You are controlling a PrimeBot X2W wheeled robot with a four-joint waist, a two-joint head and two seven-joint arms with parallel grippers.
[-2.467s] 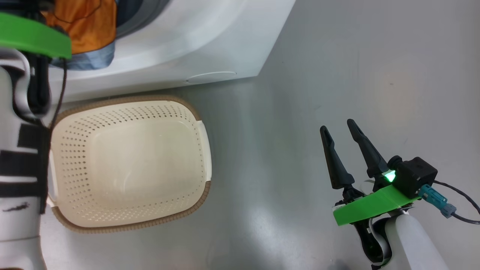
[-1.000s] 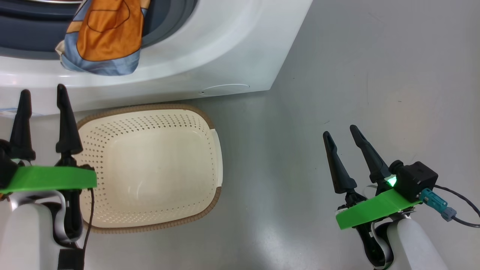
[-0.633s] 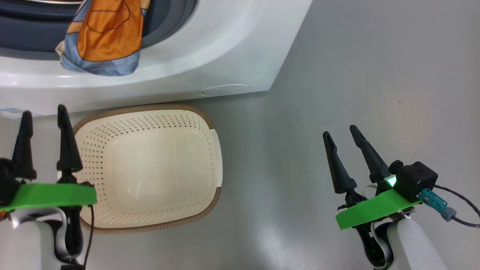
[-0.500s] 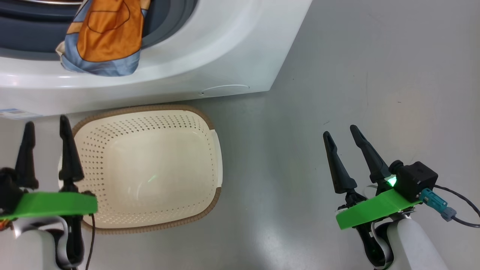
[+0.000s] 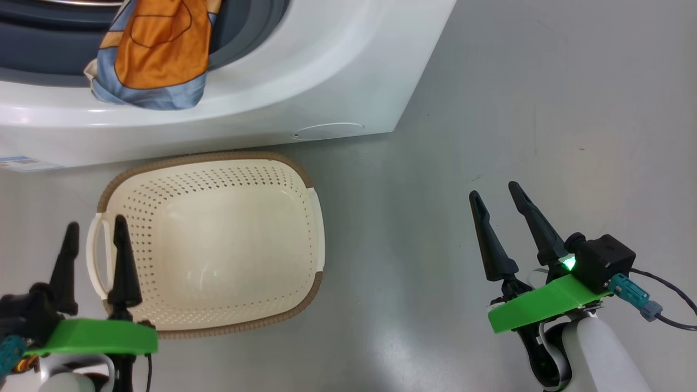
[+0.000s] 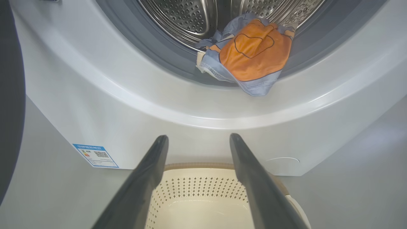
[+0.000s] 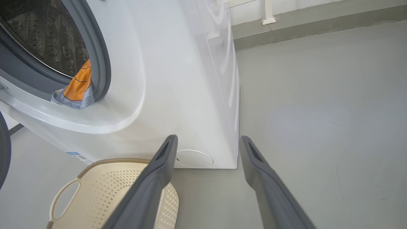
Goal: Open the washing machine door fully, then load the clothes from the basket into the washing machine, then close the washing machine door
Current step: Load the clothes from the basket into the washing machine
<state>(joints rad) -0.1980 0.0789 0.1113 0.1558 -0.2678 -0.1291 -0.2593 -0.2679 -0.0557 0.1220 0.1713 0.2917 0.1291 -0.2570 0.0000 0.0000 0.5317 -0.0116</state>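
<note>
**Both grippers spread wide and holding nothing, clothes hanging at the drum's mouth**

Start at the left gripper (image 5: 95, 224): its two long dark fingers stand far apart with only air between them. From the head view its right finger lies across the left side handle of the small cream perforated plastic basket with the brown woven-look rim (image 5: 305, 294), and its left finger sits just outside that handle, over the grey floor (image 5: 517, 109). Whether either tip touches the basket, I cannot tell.

Over to the right gripper (image 5: 493, 189): it is just as widely parted and grips nothing. It hangs over bare floor, well apart from the basket and from the machine.

The basket sits on the floor just in front of the white boxy front-loading washing machine (image 5: 326, 65), its perforated walls and bottom plainly on show.

And the light blue fabric with the big orange panel, the clothes (image 6: 254, 54)! They lie in the machine's mouth, partly inside the perforated steel drum (image 6: 181, 16) and draped out over the grey rubber gasket (image 6: 152, 54) onto the white front.

The drum opening is uncovered. A dark curved edge at the far left of the left wrist view is the washing machine door (image 6: 9, 95), swung aside.

Low on the machine's front are a small blue label (image 6: 95, 155) and a round white flap (image 7: 194, 158).
</note>
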